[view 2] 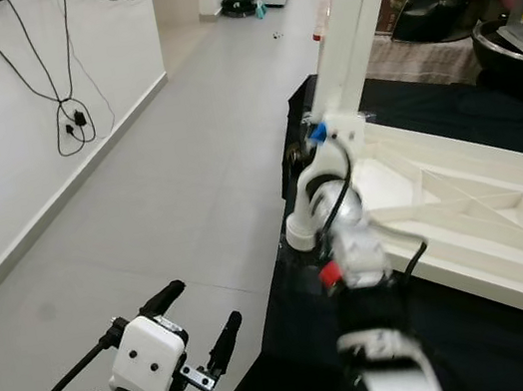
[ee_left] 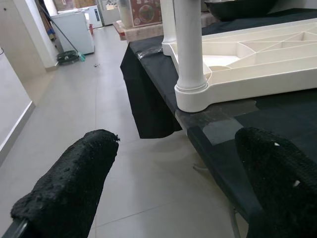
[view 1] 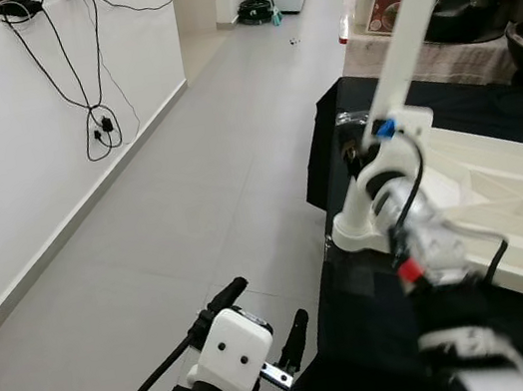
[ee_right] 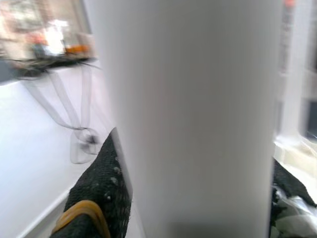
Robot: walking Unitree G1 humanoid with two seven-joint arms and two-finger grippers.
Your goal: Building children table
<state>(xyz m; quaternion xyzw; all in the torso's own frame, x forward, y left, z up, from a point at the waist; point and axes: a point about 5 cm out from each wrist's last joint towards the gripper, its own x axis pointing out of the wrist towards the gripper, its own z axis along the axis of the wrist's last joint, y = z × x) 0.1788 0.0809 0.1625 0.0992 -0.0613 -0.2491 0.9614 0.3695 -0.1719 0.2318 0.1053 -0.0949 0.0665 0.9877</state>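
Observation:
A white children's table top (view 1: pixel 503 183) lies upside down on a black-covered table (view 1: pixel 388 335). A white table leg (view 1: pixel 413 22) stands upright in its near-left corner socket (ee_left: pixel 190 94). My right gripper (view 1: pixel 377 147) is shut on the leg's lower part; in the right wrist view the leg (ee_right: pixel 193 119) sits between the black fingers (ee_right: pixel 101 188). My left gripper (view 1: pixel 268 303) hangs open and holds nothing, high over the floor, left of the table's edge. In the left wrist view its fingers (ee_left: pixel 69 193) frame the socket from a distance.
The black cloth (ee_left: pixel 143 79) hangs down over the table's left edge. A white wall (view 1: pixel 27 186) with dangling cables (view 1: pixel 102 122) runs along the left. Grey tiled floor (view 1: pixel 201 196) lies between them. Dark pots (view 2: pixel 518 39) and boxes (view 1: pixel 389 1) stand behind the table.

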